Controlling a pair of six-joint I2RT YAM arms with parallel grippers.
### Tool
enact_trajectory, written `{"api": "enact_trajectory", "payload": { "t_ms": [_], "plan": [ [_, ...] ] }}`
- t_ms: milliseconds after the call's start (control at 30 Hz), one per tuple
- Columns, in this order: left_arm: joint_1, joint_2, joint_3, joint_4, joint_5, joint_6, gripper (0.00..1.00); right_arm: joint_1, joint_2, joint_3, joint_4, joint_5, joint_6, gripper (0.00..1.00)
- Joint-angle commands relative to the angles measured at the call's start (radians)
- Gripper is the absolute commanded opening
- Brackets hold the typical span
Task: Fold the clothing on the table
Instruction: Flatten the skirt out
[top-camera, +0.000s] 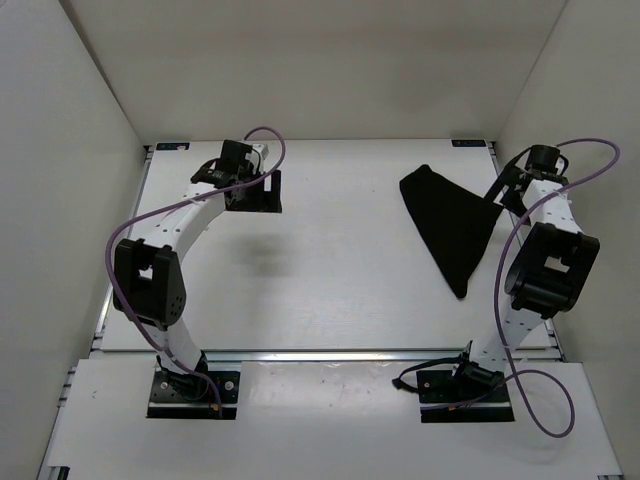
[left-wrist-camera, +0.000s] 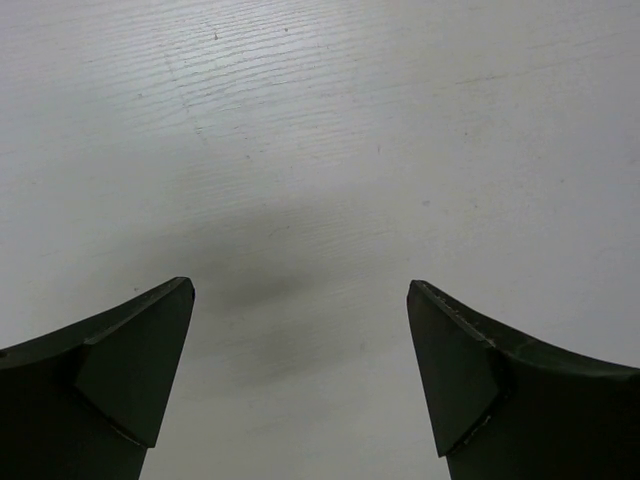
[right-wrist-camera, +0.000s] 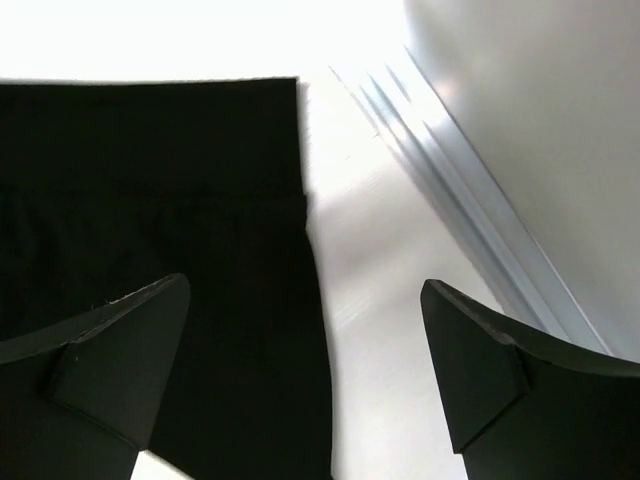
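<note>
Black clothing (top-camera: 450, 225): long axis far-to-near, right half of table (top-camera: 330, 290).
Right gripper (top-camera: 507, 192): spread, above its right corner, nearer.
Left gripper (top-camera: 255, 192): spread, well apart.

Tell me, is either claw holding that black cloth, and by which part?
Nothing is held. The left gripper is open over the flat white tabletop; the right gripper is open above an edge of the limp black fabric garment.

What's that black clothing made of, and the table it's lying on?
The clothing: soft matte black fabric, maybe knit; it lies limp, with a hem-like band along one edge. The table: white matte board, likely painted or laminated; fine grain lines and scuffs show up close.
</note>
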Motion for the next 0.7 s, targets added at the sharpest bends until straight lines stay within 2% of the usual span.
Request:
{"api": "enact_trajectory", "payload": {
  "t_ms": [0, 167, 433, 667],
  "plan": [
    [0.016, -0.056, 0.005, 0.014, 0.063, -0.017, 0.98, -0.024, 0.044, 0.024, 0.102, -0.013, 0.066, 0.97],
    [0.032, -0.067, -0.033, 0.032, 0.086, -0.042, 0.98, -0.033, 0.125, 0.068, 0.121, -0.019, 0.101, 0.91],
    [0.058, -0.038, -0.075, 0.073, 0.143, -0.097, 0.99, -0.004, 0.274, 0.165, 0.144, 0.030, 0.072, 0.88],
    [0.064, -0.012, -0.035, 0.070, 0.158, -0.115, 0.98, -0.009, 0.435, 0.396, 0.058, 0.035, 0.023, 0.81]
  ]
}}
